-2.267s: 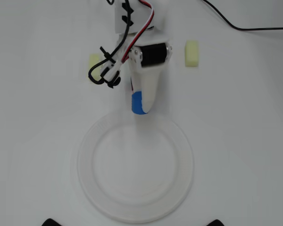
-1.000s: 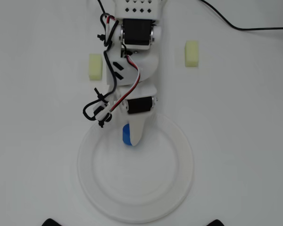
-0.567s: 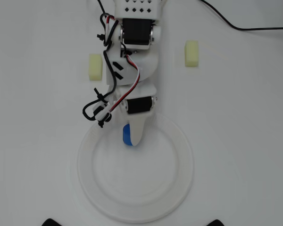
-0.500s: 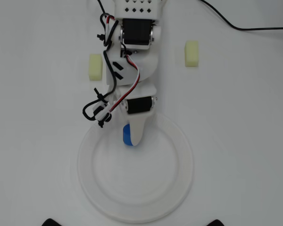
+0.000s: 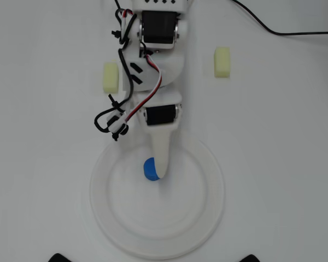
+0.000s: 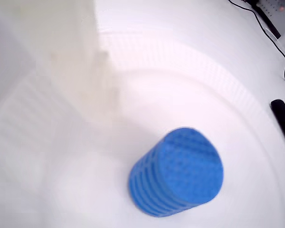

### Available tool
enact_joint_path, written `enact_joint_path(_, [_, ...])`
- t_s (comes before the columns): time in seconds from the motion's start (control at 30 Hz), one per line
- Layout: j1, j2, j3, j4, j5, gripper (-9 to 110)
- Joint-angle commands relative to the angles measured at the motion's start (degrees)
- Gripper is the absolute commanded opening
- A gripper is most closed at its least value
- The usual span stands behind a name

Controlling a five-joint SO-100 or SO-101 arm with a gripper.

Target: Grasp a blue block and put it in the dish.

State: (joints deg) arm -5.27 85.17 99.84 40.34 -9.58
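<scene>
The blue block (image 5: pixel 149 169) is a small blue cylinder inside the dish (image 5: pixel 208 185), a large round white plate, a little above its centre. My gripper (image 5: pixel 156 173) reaches down into the dish, and its long white finger (image 5: pixel 162 155) ends right beside the block. In the wrist view the blue block (image 6: pixel 178 173) stands upright on the floor of the dish (image 6: pixel 190 61). The white finger (image 6: pixel 85 71) stands up and to the left of it with a gap between them. Nothing grips the block. The second finger does not show.
Two pale yellow rectangular blocks (image 5: pixel 110 77) (image 5: pixel 222 61) lie on the white table on either side of the arm's base. A black cable (image 5: pixel 284 31) runs across the top right. Dark shapes (image 5: pixel 60 257) sit at the bottom edge.
</scene>
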Motion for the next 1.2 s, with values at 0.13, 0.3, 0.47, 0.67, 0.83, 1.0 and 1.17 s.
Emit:
enact_joint_path(0.13, [1.14,14.5,-1.93,10.2,2.64,41])
enact_joint_path(0.3, [2.37,24.08,-1.49,20.65,3.52,47])
enact_joint_path(0.47, [3.25,38.76,7.73,23.82,1.41,48])
enact_joint_path(0.67, [2.81,56.51,20.65,26.28,-0.26,46])
enact_joint_path(0.83, [1.85,68.64,32.08,26.54,0.88,43])
enact_joint_path(1.0, [1.32,78.84,45.0,26.54,2.46,42])
enact_joint_path(1.17, [1.41,87.8,56.43,26.54,2.37,39])
